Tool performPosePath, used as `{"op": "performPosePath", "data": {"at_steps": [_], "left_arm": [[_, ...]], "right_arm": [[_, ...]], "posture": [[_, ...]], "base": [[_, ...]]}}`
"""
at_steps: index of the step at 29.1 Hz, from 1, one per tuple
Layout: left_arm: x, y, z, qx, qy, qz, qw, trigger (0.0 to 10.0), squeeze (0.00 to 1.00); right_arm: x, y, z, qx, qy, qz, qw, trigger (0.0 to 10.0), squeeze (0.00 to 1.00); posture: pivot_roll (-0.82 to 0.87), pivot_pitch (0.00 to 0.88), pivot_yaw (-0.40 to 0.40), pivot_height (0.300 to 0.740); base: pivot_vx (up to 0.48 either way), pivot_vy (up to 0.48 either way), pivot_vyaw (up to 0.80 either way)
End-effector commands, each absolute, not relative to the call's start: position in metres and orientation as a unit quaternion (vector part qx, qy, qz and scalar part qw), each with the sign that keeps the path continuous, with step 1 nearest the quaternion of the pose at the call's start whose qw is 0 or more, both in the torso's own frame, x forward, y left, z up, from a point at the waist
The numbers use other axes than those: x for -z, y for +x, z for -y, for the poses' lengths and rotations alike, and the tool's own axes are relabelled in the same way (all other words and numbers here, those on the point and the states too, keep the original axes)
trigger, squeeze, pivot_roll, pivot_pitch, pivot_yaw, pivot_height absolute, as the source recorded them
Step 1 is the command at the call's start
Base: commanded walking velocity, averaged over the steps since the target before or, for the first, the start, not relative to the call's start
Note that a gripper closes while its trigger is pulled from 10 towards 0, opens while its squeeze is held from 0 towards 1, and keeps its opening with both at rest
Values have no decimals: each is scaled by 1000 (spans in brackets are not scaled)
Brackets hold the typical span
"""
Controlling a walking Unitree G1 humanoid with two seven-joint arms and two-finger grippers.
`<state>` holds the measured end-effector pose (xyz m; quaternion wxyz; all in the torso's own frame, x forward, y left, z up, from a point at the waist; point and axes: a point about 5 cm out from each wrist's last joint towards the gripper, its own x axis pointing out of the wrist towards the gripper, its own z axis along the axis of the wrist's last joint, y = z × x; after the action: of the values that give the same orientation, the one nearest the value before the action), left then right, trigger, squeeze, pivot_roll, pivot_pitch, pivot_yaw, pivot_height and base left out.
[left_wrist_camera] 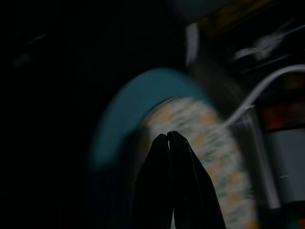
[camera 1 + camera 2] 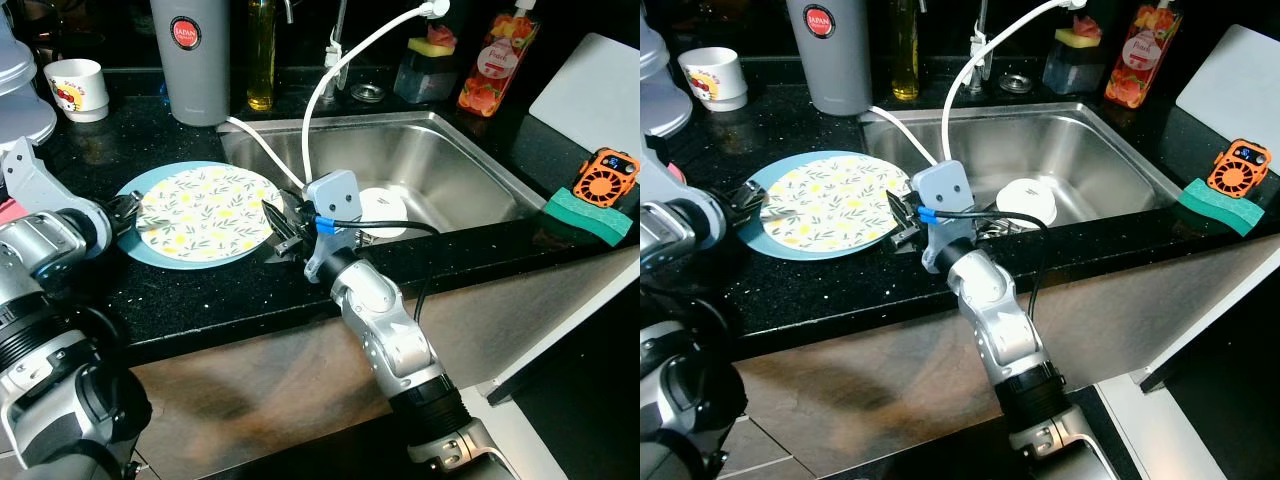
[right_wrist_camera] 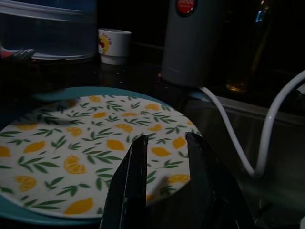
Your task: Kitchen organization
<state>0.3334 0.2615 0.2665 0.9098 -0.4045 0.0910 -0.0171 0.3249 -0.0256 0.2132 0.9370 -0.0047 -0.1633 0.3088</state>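
The right pincer [image 2: 283, 228], fingers slightly apart, reaches the near-sink edge of a lemon-patterned plate [image 2: 205, 212] while the left pincer [image 1: 169, 143], fingers pressed together, touches its opposite edge. A slip could push the plate off the teal plate [image 2: 150, 252] beneath, across the black surface [image 2: 200, 290] toward the sink [image 2: 440, 150].

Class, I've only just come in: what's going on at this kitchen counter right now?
A humanoid robot stands at a black counter beside a steel sink. Both grippers are at a lemon-patterned plate that lies on a larger blue plate. The left gripper, fingers together, is at the plates' left edge; the right gripper, fingers apart, is at their right edge by the sink. The plates lie flat on the counter. A white dish sits in the sink.
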Motion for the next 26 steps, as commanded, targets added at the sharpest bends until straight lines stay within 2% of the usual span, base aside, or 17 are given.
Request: {"op": "performPosePath", "data": {"at_steps": [1, 6, 7, 9, 10, 11, 13, 14, 17, 23, 24, 25, 26], "left_arm": [[-284, 333, -259, 42, -412, -46, 909, 0, 0], [-310, 329, -256, 72, -403, 6, 913, 0, 0], [-316, 328, -257, 57, -362, 5, 930, 3059, 0], [-316, 329, -259, 41, -339, -3, 940, 3059, 0], [-316, 329, -261, 23, -323, -8, 946, 10000, 0], [-312, 329, -261, -9, -285, -33, 958, 10000, 20], [-310, 329, -261, -19, -275, -43, 960, 10000, 20], [-306, 329, -261, -28, -273, -58, 960, 10000, 1000], [-293, 326, -260, -44, -277, -108, 954, 10000, 1000], [-280, 326, -259, -42, -294, -154, 942, 10000, 1000], [-277, 326, -258, -42, -299, -160, 940, 10000, 122], [-275, 326, -259, -44, -297, -165, 939, 10000, 0], [-274, 326, -259, -45, -296, -168, 939, 10000, 0]], "right_arm": [[-215, 329, 32, -295, -5, 167, 941, 10000, 0], [-217, 332, 37, -285, -5, 171, 943, 10000, 0], [-218, 333, 38, -282, -5, 172, 944, 10000, 0], [-218, 333, 39, -281, -5, 172, 944, 10000, 0], [-218, 333, 39, -281, -5, 172, 944, 10000, 0], [-218, 333, 39, -280, -5, 172, 944, 10000, 0], [-218, 333, 39, -280, -6, 172, 944, 10000, 0], [-218, 333, 39, -280, -6, 172, 944, 10000, 0], [-217, 333, 39, -280, -4, 172, 944, 10000, 0], [-217, 333, 38, -282, -4, 172, 944, 10000, 0], [-217, 333, 38, -282, -4, 172, 944, 10000, 0], [-217, 333, 38, -281, -4, 172, 944, 10000, 0], [-217, 333, 38, -281, -4, 172, 944, 10000, 0]], "posture": [[207, 85, -74, 740], [207, 85, -74, 740], [207, 85, -74, 740], [207, 85, -74, 740], [207, 85, -74, 740], [207, 85, -74, 740], [207, 85, -74, 740], [207, 85, -74, 740], [207, 85, -74, 740], [225, 95, -68, 740], [225, 95, -68, 740], [225, 95, -68, 740], [225, 95, -68, 740]], "base": [[0, 0, 0], [0, 0, 0], [0, 0, 0], [0, 0, 0], [0, 0, 0], [0, 0, 0], [0, 0, 0], [0, 0, 0], [0, 0, 0], [0, 0, 0], [0, 0, 0], [0, 0, 0], [0, 0, 0]]}}
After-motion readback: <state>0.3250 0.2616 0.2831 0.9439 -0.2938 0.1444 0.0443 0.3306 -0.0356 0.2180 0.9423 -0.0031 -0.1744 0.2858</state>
